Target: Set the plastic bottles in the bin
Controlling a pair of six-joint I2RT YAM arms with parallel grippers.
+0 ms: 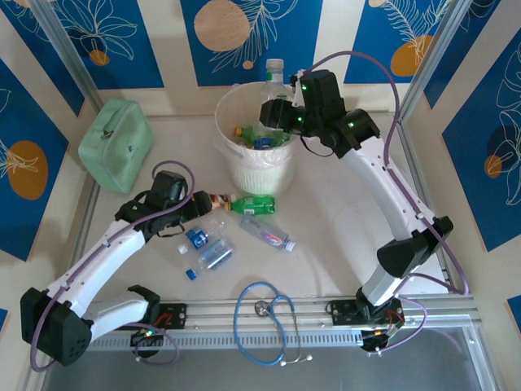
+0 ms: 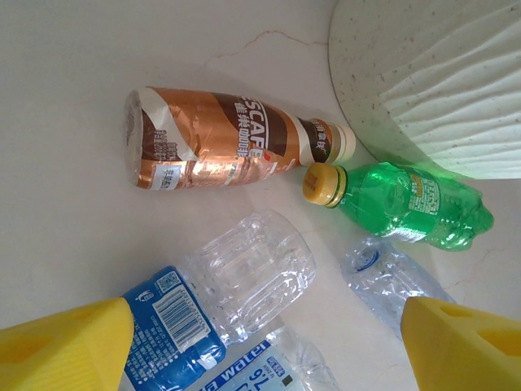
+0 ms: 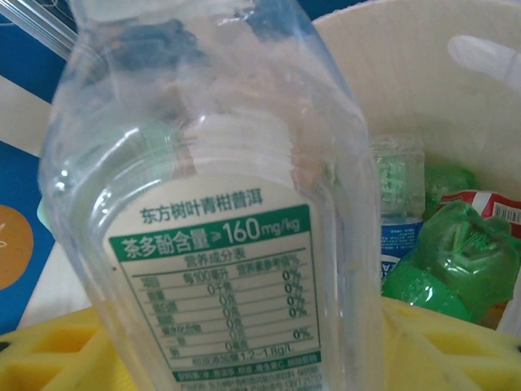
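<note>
The cream-white bin (image 1: 257, 169) stands at the back centre and holds several bottles (image 1: 262, 137). My right gripper (image 1: 275, 110) hovers over it, opening around an upright clear bottle (image 3: 220, 212) with a green-and-white label; green bottles (image 3: 444, 261) lie below against the bin wall (image 3: 391, 73). On the table lie a brown coffee bottle (image 2: 220, 138), a green bottle (image 2: 407, 204) and clear blue-labelled bottles (image 2: 236, 277). My left gripper (image 2: 264, 330) hangs open above the clear ones, with the bin's ribbed side (image 2: 440, 81) just beyond. Another clear bottle (image 1: 267, 232) has a red label.
A mint-green case (image 1: 116, 145) sits at the back left. A blue stethoscope (image 1: 264, 322) lies across the metal rail (image 1: 326, 314) at the near edge. Frame posts and patterned blue walls close in both sides.
</note>
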